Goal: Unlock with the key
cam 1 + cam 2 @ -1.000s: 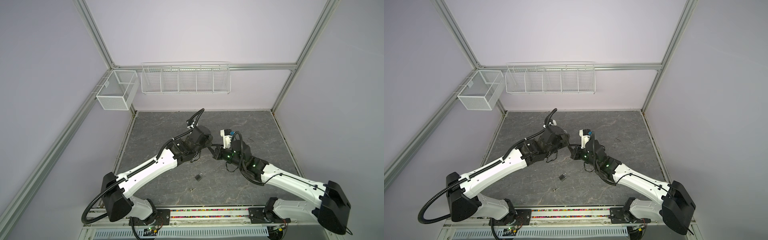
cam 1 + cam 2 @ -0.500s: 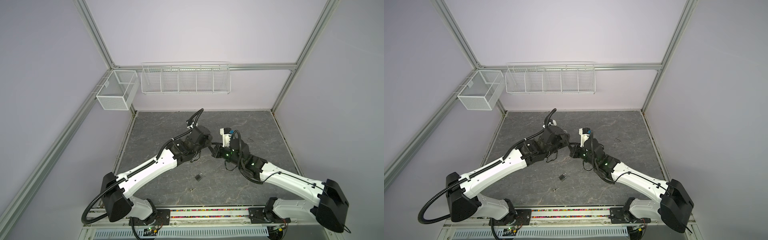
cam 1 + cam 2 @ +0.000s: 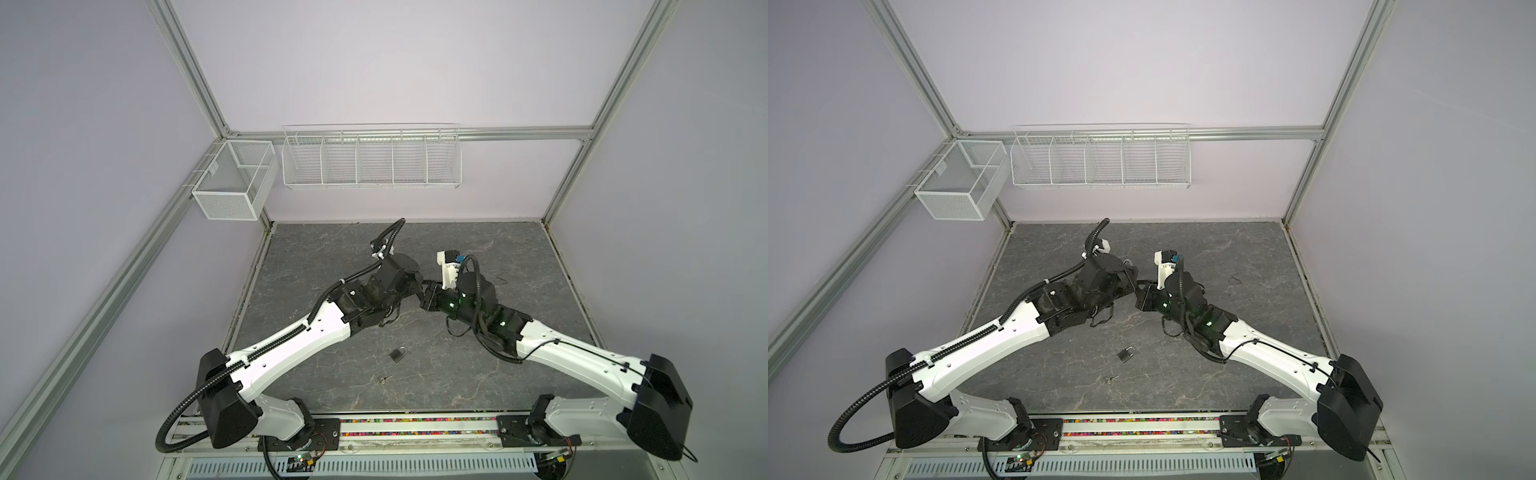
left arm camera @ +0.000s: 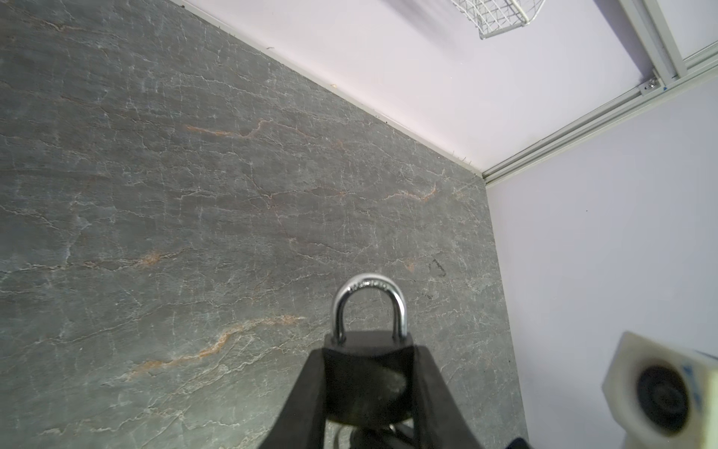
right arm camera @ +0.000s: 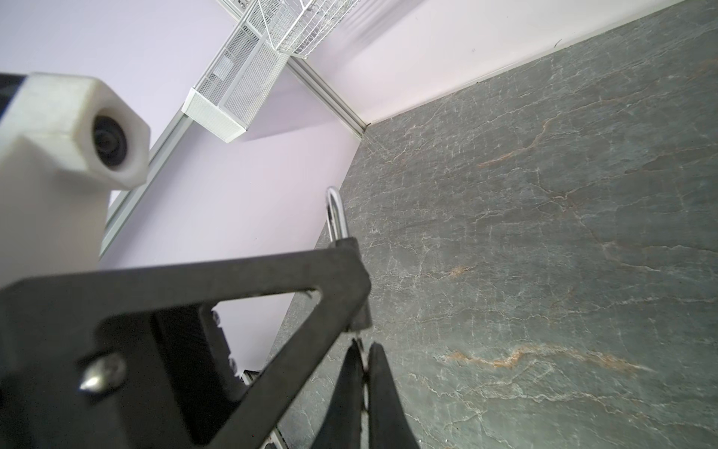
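Two padlocks on my screens. Left pincer grips one padlock by its body, shackle clear of the fingers, held above the worktop. Right pincer is pinched closed on a thin key at that padlock's base. A second padlock lies on the worktop nearer the arm bases, with a loose key near it.

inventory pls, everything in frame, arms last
held padlock: 1, black, silver shackle, in left gripper
loose padlock: 1, dark, on table, near front
loose key: 1, silver, on table, just in front of loose padlock
pinched key: probably 1, thin metal, in right gripper
wire rack: 1, white, back wall
mesh basket: 1, white, left rail
table: 1, grey stone-look
left gripper: 1, black, shut on held padlock
right gripper: 1, black, shut
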